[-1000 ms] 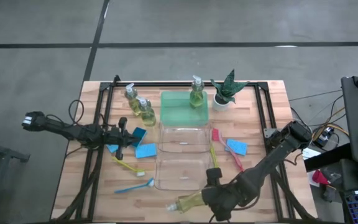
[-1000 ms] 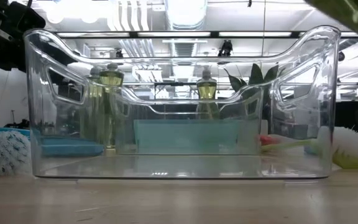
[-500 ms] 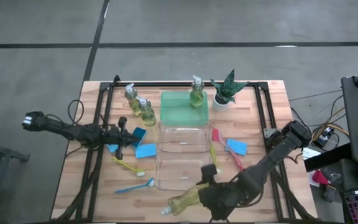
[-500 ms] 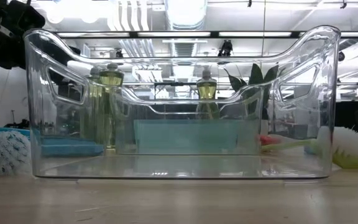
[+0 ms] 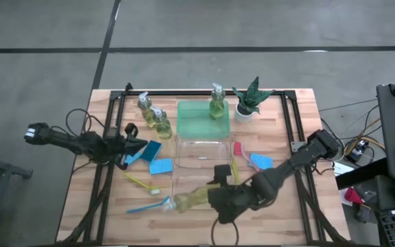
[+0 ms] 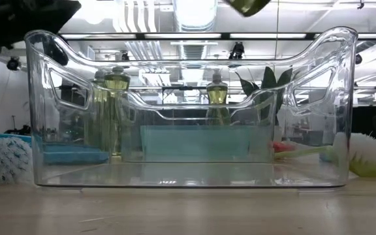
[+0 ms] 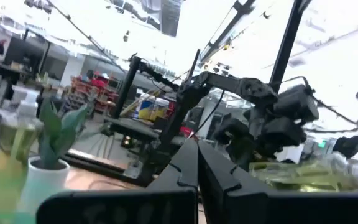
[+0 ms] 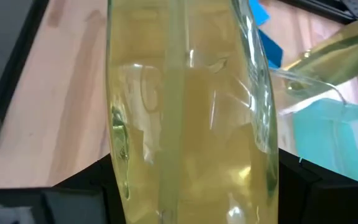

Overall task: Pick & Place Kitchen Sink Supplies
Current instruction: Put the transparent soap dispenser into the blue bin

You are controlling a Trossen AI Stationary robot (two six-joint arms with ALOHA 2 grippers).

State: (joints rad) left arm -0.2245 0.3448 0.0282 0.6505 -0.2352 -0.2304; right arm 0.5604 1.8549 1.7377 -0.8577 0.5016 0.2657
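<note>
Yellow-green pump bottle (image 5: 192, 199) lies sideways, clamped in my right gripper (image 5: 218, 197), lower centre of the high view, over the near clear bin (image 5: 199, 180). I should bring it to my left gripper, then hand it over.

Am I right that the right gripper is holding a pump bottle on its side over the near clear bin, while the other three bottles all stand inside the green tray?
Not quite. The right gripper does carry a pump bottle on its side by the near clear bin. But the high view shows only one bottle in the green tray; two bottles stand on the table left of it.
</note>
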